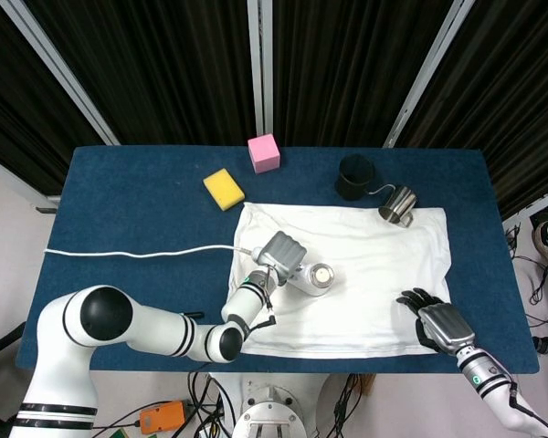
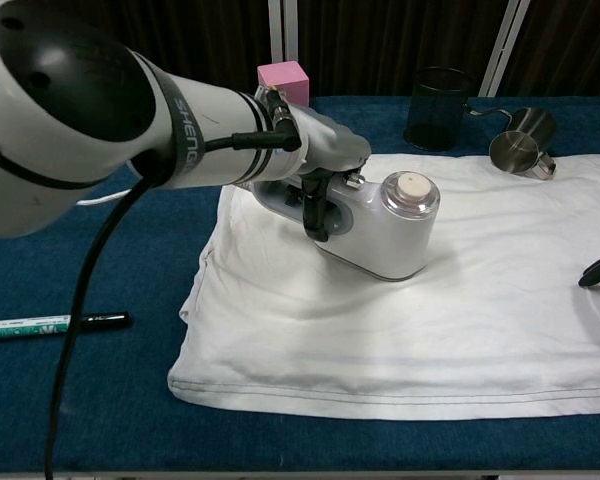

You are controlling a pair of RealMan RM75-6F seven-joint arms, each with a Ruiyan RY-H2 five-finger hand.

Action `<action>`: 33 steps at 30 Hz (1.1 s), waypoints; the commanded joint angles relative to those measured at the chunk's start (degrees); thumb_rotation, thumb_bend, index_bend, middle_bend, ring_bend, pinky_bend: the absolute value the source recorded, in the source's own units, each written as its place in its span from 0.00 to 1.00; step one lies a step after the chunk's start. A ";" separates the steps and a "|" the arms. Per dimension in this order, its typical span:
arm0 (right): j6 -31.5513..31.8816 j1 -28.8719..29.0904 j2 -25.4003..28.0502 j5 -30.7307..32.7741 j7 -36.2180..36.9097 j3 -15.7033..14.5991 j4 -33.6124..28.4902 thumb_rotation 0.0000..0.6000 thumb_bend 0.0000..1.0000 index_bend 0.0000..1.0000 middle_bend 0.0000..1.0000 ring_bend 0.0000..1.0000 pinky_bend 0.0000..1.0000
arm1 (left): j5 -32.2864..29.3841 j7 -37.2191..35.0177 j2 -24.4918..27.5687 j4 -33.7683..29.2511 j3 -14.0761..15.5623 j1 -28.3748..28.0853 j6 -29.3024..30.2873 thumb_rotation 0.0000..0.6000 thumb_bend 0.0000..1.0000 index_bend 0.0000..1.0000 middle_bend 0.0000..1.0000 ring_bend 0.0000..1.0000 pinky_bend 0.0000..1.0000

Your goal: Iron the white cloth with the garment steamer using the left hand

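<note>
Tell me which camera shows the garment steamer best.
The chest view: the garment steamer sits close and side-on, its white body, round cap and handle clear, the left hand gripping it on the white cloth. The head view shows it small, from above, mostly just its cap.
</note>
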 commanded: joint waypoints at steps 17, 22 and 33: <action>-0.49 -0.08 0.78 1.24 -0.84 0.33 -1.01 1.00 1.00 0.23 0.18 0.13 0.28 | -10.30 -0.52 -0.42 13.97 -0.74 1.89 -7.47 0.63 0.67 0.83 0.91 0.75 0.58; -1.03 -0.02 0.65 1.93 -1.27 0.47 -1.17 1.00 1.00 0.23 0.18 0.13 0.28 | -13.67 -1.03 0.17 18.05 -0.49 3.77 -9.15 0.63 0.67 0.83 0.91 0.75 0.58; -0.38 0.23 1.22 1.89 -2.38 1.19 -2.62 1.00 1.00 0.23 0.18 0.13 0.28 | -7.84 -7.72 6.55 14.57 -2.38 10.83 -7.60 0.63 0.65 0.83 0.90 0.75 0.58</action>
